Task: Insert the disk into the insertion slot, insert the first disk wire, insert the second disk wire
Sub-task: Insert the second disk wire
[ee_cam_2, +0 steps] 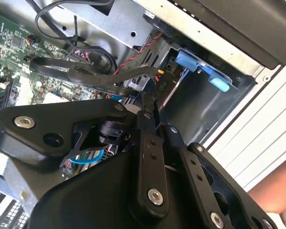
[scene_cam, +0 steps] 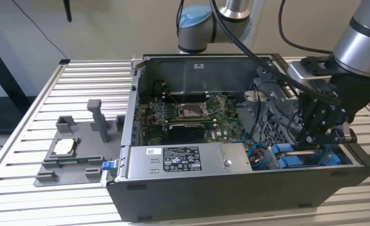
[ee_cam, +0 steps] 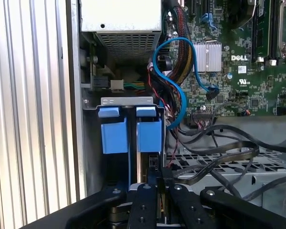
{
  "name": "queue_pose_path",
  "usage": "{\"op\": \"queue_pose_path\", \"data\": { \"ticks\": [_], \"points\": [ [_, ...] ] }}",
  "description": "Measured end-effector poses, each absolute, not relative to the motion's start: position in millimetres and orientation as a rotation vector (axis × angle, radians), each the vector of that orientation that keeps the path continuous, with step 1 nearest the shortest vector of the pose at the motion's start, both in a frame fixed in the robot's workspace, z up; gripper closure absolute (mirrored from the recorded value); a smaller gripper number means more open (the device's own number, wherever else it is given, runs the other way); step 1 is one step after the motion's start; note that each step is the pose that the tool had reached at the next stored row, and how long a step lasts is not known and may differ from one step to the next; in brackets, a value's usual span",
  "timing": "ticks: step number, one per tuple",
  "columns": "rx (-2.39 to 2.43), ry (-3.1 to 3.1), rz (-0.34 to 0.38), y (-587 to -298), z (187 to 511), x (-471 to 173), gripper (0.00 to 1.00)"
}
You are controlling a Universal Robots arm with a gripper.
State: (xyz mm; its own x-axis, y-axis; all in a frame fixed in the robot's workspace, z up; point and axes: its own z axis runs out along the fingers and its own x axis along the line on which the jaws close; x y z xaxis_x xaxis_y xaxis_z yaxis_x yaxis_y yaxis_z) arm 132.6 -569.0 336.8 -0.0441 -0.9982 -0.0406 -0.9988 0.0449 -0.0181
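The insertion slot (scene_cam: pixel 298 157) is the dark metal bay with blue tabs (ee_cam: pixel 115 134) in the open computer case's corner, at the exterior view's right. Blue carrier pieces (ee_cam: pixel 149 133) stand in it, and the disk's silver body is hidden. My gripper (scene_cam: pixel 309 141) reaches down into the case right at this bay. Its fingers (ee_cam: pixel 144 195) stand close together in both wrist views, pinching the end of a black flat disk wire (ee_cam: pixel 219 149). That wire (ee_cam_2: pixel 100 75) loops back over the drive cage towards the motherboard.
A silver power-supply box (scene_cam: pixel 179 160) fills the case's front. The green motherboard (scene_cam: pixel 191 115) lies behind it. A blue data cable (ee_cam: pixel 178 90) and bundled wires hang beside the bay. A grey fixture (scene_cam: pixel 72 150) holding small parts sits on the slatted table (scene_cam: pixel 21 141) at the exterior view's left.
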Motion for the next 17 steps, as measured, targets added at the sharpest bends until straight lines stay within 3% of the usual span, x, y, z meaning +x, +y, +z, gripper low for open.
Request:
{"op": "queue_pose_path", "data": {
  "ticks": [4, 5, 17],
  "points": [
    [-2.138, 2.237, 0.031, -569, 336, 133, 0.82],
    [-2.138, 2.237, 0.031, -569, 336, 133, 0.76],
    [-2.134, 2.234, 0.04, -569, 363, 133, 0.76]
  ]
}}
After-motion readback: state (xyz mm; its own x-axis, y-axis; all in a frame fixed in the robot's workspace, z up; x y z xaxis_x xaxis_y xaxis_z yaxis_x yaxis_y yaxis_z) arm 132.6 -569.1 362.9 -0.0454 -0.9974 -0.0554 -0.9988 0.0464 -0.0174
